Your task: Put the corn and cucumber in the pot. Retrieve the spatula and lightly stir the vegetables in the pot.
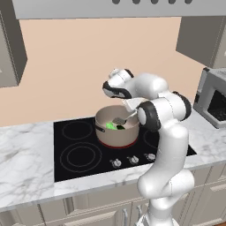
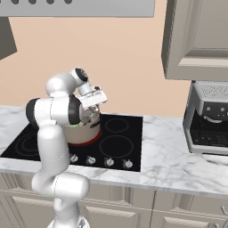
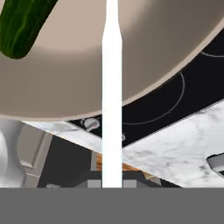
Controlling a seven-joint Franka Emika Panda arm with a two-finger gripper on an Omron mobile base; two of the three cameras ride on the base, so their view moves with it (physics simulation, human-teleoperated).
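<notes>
Beige-tan round pot (image 1: 115, 132) sits on the black cooktop (image 1: 79, 152) set in the marble counter (image 1: 26, 163), holding one dark green cucumber and one bright green corn (image 3: 22, 24) lying against its inner wall. One grey-headed spatula (image 1: 120, 120) has its head down in the pot, thin white handle (image 3: 112, 100) slanting up to the arm. Pincer (image 1: 132, 107) is closed narrow on that handle.

Glossy black glass hob (image 1: 79, 150) set in veined marble counter (image 1: 24, 163); matt beige pot (image 1: 115, 132), smooth white spatula (image 3: 112, 113) handle, glossy green cucumber (image 3: 22, 24).
</notes>
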